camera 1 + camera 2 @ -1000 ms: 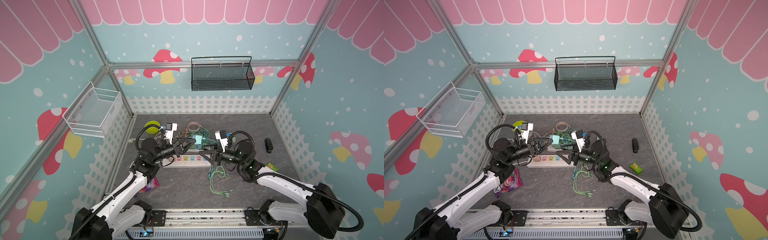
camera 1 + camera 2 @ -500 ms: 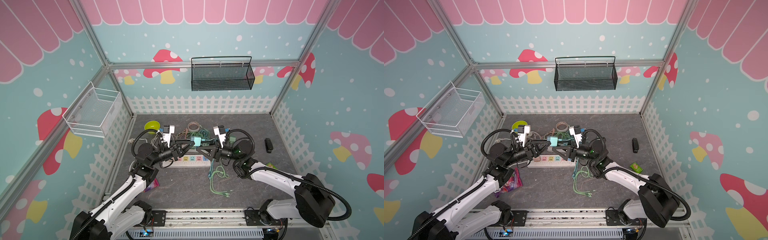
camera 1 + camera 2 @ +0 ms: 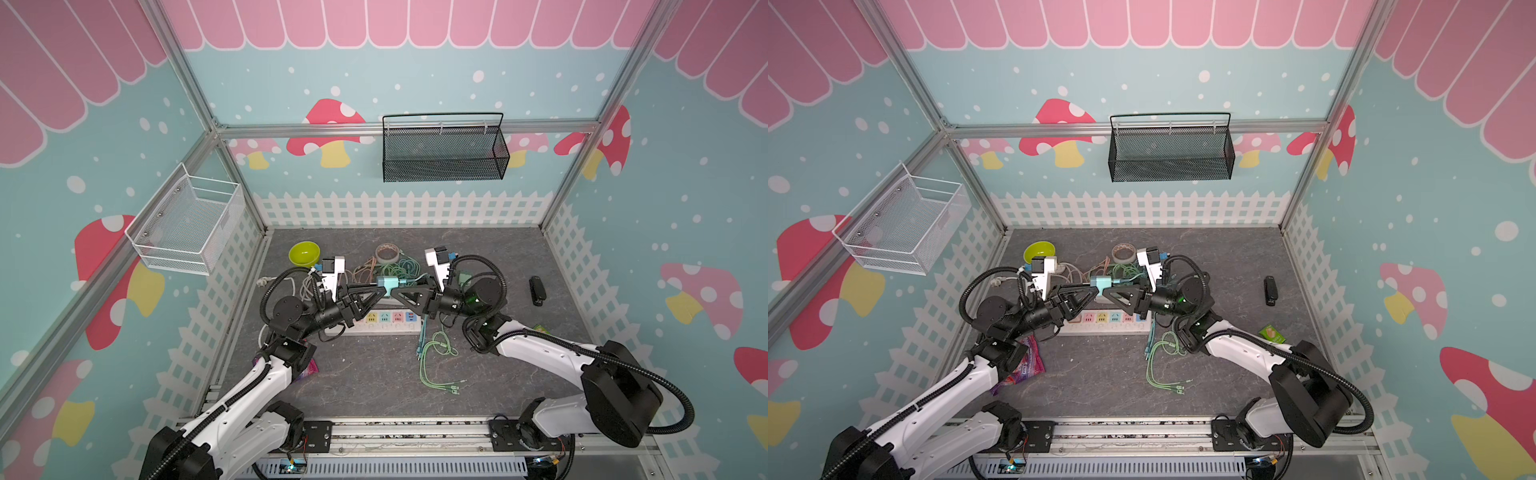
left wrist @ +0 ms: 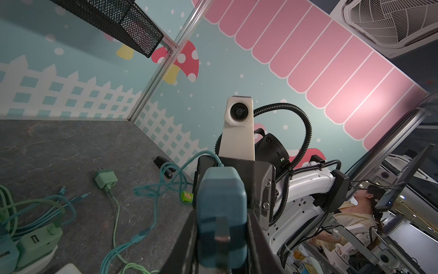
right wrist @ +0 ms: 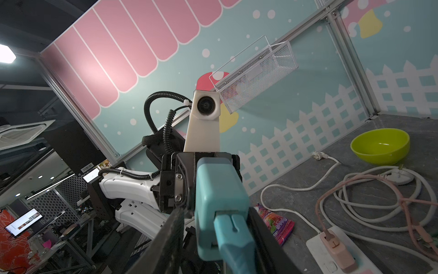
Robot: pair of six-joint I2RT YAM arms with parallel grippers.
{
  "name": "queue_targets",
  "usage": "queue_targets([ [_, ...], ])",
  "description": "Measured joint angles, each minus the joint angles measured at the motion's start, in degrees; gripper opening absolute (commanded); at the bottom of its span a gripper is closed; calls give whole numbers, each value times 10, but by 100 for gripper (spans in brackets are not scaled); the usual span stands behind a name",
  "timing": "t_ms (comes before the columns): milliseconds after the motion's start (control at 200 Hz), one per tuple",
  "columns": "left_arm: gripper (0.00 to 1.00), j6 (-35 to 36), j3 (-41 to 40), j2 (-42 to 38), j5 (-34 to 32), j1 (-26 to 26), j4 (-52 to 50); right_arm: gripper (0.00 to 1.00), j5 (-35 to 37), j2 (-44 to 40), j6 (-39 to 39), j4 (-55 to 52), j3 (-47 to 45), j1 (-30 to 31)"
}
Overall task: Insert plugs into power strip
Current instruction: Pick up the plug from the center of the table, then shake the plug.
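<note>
1. Two grippers are now met on one teal plug [image 3: 390,284]. The left gripper [image 3: 374,291] is clamped almost fully shut on the plug's prong end, and that grip is unchanged over the last second.
2. The right gripper [image 3: 400,293] has been moved in from over the right end of the power strip [image 3: 388,329]. Its jaws have been narrowed from a wider stance to a slim gap round the plug's cable end. Whether the pads are bearing yet cannot be told from the right wrist view.
3. The plug is held in the air high above the power strip's far edge. It is laid sideways, prongs towards the left gripper, with the cable trailed past the strip's right end.
4. A hand-over is judged to be under way. The prongs are masked by the left gripper, so insertion is blocked until the right grip is made and the left is released.
5. The pastel sockets shown in both top views are seen empty, so this plug is not yet inserted. A mint plug [image 4: 106,179] is left loose on the floor beyond the strip's right end.
</note>
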Motion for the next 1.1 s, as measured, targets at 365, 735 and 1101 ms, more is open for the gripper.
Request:
queue_targets([
  [365, 8, 4, -11, -14, -6, 0, -1, 21, -17, 14, 19, 5, 12, 0],
  [735, 56, 58, -3, -77, -31, 0, -143, 8, -11, -5, -92, -179, 75, 1],
  [1101, 61, 126, 24, -174, -99, 8, -343, 5, 25, -4, -251, -452, 238, -9],
])
